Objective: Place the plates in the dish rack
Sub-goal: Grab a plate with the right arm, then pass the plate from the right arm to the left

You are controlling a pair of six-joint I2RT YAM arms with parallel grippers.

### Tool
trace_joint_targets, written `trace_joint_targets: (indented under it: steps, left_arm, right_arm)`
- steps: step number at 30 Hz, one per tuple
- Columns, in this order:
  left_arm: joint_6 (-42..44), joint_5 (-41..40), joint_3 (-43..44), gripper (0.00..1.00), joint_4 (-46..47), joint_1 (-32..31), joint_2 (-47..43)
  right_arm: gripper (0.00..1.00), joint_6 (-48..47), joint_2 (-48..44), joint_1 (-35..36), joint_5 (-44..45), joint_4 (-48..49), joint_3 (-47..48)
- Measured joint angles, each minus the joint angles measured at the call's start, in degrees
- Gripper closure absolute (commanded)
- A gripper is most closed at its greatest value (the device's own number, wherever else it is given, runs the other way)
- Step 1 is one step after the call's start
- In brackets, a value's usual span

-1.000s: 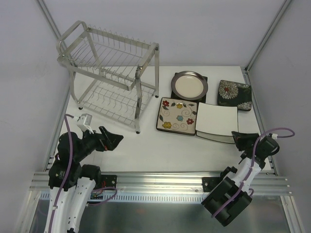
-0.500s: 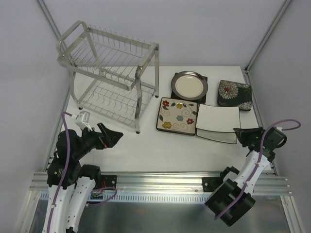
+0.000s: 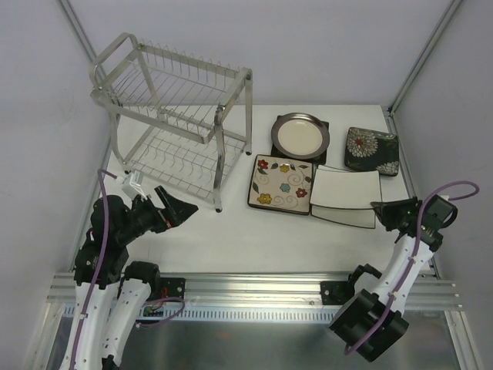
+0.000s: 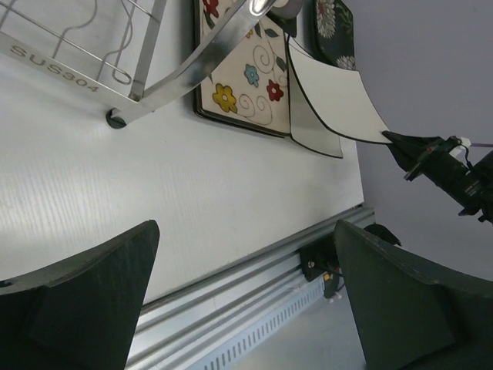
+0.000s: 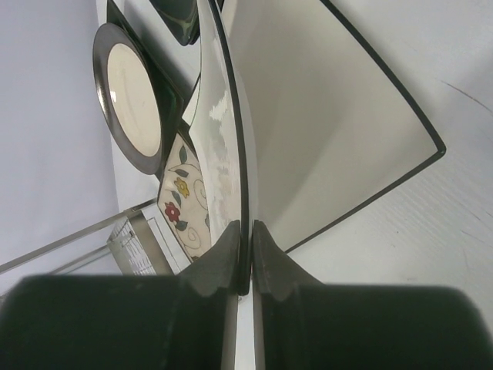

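Item, right gripper [image 3: 377,207]: fingers pressing together on the right-hand rim of the white square black-rimmed plate [image 3: 347,194], pinching it edge-on, as the right wrist view is showing at the fingertips [image 5: 229,240]. Item, that plate: sitting tilted at the right of the table [image 3: 254,231], its gripped side lifting clear of the surface and casting a shadow beneath, its left edge meeting the cream square plate with coloured flowers [image 3: 280,183]. Item, left gripper [image 3: 182,208]: jaws standing wide apart, holding nothing, hovering over the bare table just in front of the dish rack's near corner leg. Item, dish rack [image 3: 173,116]: two tiers of silver wire, standing upright at the far left, both shelves carrying no plates. Item, round cream grey-rimmed plate [image 3: 300,135]: lying flat behind the flowered plate, resting on a dark square plate [image 3: 323,124] whose corners are showing around it. Item, dark square plate with white blooms [image 3: 371,150]: lying at the far right, just behind the white plate.
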Motion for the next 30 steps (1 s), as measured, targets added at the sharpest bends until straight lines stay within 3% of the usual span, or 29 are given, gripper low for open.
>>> trace_joint_targets:
  steps: [13,20,25,30]
  left_arm:
    - [-10.4,3.67,-0.92,0.01,2.78,-4.72,3.28]
    - [-15.69,-1.95,-2.47,0.01,7.5,-17.4,7.82]
    - [-19.52,-11.08,-2.86,0.01,11.3,-29.24,12.48]
    - [-22.88,-19.56,-2.93,0.01,15.37,-36.7,17.55]
  right_arm:
    - [0.99,-1.25,2.08,4.0,3.8,-9.01,11.26]
    - [0.99,-2.1,2.08,6.16,3.48,-10.25,13.68]
    - [0.99,-2.25,2.08,8.13,2.51,-9.92,13.68]
    - [0.99,-2.47,2.03,12.41,-1.11,-7.19,13.68]
